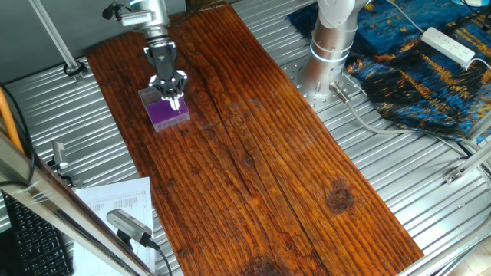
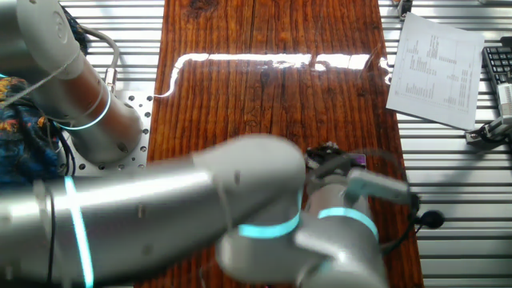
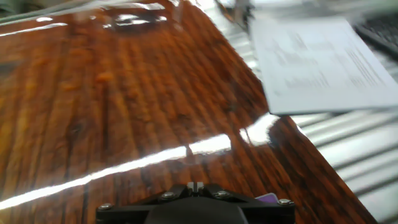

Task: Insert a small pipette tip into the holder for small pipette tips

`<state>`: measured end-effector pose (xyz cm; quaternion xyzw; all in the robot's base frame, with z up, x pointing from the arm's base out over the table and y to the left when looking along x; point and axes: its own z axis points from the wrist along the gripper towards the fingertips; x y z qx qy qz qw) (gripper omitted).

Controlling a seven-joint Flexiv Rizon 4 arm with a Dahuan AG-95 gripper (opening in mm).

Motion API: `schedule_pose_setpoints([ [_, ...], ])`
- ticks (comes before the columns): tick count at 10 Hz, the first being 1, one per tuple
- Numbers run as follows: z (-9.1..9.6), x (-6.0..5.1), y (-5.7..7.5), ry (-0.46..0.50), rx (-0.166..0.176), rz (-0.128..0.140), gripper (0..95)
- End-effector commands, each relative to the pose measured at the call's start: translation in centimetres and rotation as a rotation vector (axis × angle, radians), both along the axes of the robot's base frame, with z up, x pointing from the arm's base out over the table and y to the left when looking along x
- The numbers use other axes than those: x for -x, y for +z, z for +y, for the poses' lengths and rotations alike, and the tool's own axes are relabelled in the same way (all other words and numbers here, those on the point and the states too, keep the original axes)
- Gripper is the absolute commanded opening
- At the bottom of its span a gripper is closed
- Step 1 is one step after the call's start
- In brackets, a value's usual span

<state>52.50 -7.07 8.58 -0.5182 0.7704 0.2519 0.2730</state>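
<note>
The holder for small pipette tips (image 1: 164, 115) is a small clear box with a purple top rack, on the far left of the wooden board. My gripper (image 1: 175, 98) hangs right over its far right part, fingers pressed together. A thin pale sliver, the small pipette tip (image 1: 176, 105), points down from the fingertips to the rack. In the hand view the gripper (image 3: 195, 185) shows shut, with a faint thin line (image 3: 188, 153) beyond it and a purple corner of the holder (image 3: 268, 198) at the bottom. In the other fixed view the arm hides nearly all of the holder (image 2: 360, 161).
The wooden board (image 1: 268, 153) lies on a ribbed metal table. A printed sheet (image 1: 115, 201) and a keyboard (image 1: 31, 238) lie beyond the board's left edge. The arm's base (image 1: 330, 54) stands at the right, next to a patterned cloth (image 1: 430, 69) with a power strip.
</note>
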Motion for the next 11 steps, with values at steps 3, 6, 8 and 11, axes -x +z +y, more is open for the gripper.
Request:
schedule_pose_setpoints([
  [3, 0.37, -1.22, 0.46, -0.561, 0.32, 0.353, 0.0],
  [6, 0.59, -1.33, 0.28, -0.664, 0.358, 0.429, 0.0],
  [8, 0.93, -1.48, 0.14, -0.748, 0.409, 0.569, 0.0],
  [11, 0.97, -1.49, 0.13, -0.828, 0.481, 0.642, 0.0],
])
